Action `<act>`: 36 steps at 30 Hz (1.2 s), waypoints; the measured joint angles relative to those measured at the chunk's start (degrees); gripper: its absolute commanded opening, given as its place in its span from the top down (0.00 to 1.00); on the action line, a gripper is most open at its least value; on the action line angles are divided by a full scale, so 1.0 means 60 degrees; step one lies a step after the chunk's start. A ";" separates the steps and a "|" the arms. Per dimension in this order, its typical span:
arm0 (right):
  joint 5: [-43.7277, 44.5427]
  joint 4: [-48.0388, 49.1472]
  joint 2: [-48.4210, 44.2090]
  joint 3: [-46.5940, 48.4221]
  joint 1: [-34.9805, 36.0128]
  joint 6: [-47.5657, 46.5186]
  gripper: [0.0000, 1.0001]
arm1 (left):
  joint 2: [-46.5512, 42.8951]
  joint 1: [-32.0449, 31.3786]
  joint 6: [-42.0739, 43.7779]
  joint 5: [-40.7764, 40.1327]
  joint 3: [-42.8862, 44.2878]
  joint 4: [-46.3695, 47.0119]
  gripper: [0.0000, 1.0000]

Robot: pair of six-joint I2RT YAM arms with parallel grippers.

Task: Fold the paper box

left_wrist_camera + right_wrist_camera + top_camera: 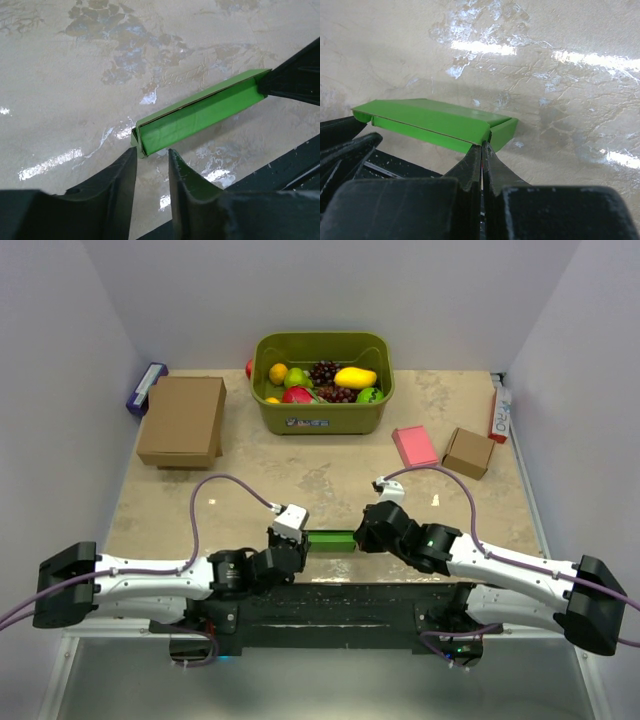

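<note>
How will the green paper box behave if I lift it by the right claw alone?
Probably floppy: the paper box is thin creased card, and the right claw pinches only one end, so the far end may sag. It looks light, so it likely slides on the glossy table if nudged. The left claw stands open, giving no support.

Worktop (330,480): beige, mottled stone-look w/ darker patches, glossy. Bright streaks of light reflect off it in both wrist views. Plain pale walls box it in on 3 sides: left wall (60,360), far wall (320,290), right wall (590,360). Black base plate (330,602) runs along near edge. Lighting soft, even.
</note>
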 measured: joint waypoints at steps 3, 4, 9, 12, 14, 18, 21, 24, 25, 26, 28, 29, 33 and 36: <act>0.0004 0.0007 0.0004 0.0000 0.0004 0.0000 1.00 | -0.0248 -0.0015 0.0113 0.0171 0.0186 -0.0331 0.47; 0.0004 0.0007 0.0004 0.0000 0.0004 0.0000 1.00 | -0.0382 -0.0015 0.0149 0.0204 0.0248 -0.0441 0.43; 0.0033 0.0022 0.0015 0.0000 0.0018 0.0000 1.00 | -0.1275 0.0011 0.0189 0.0302 0.0408 -0.0776 0.40; 0.0095 0.0018 0.0011 0.0000 0.0058 0.0000 1.00 | -0.1708 0.0350 0.0004 0.0535 0.0557 -0.0987 0.40; 0.0106 0.0022 0.0011 0.0000 0.0062 0.0000 1.00 | -0.1861 0.1067 -0.0168 0.0980 0.0630 -0.0998 0.42; 0.0135 0.0029 0.0022 0.0000 0.0080 -0.0004 1.00 | -0.2087 0.2237 -0.0572 0.1690 0.0601 -0.0922 0.46; 0.0146 0.0033 0.0022 0.0000 0.0098 -0.0004 1.00 | -0.2175 0.2747 -0.0812 0.2208 0.0514 -0.0743 0.53; 0.0160 0.0058 0.0022 0.0000 0.0124 -0.0007 1.00 | -0.2004 0.3213 -0.0976 0.2769 0.0397 -0.0386 0.58; 0.0160 0.0073 0.0022 0.0000 0.0127 -0.0007 1.00 | -0.1916 0.3315 -0.0987 0.2892 0.0353 -0.0321 0.58; 0.0157 0.0087 0.0022 0.0000 0.0127 -0.0007 1.00 | -0.1785 0.3413 -0.0980 0.3027 0.0291 -0.0204 0.58; 0.0157 0.0087 0.0015 0.0000 0.0127 -0.0007 1.00 | -0.1606 0.3468 -0.0980 0.3191 0.0197 -0.0149 0.58; 0.0157 0.0087 0.0000 0.0000 0.0127 -0.0007 1.00 | -0.1537 0.3472 -0.0976 0.3257 0.0138 -0.0142 0.59; 0.0157 0.0102 -0.0062 -0.0036 0.0135 -0.0004 1.00 | -0.1555 0.3472 -0.0984 0.3388 -0.0149 -0.0262 0.61; 0.0160 0.0109 -0.0062 -0.0036 0.0142 -0.0004 1.00 | -0.1555 0.3472 -0.1005 0.3483 -0.0346 -0.0302 0.63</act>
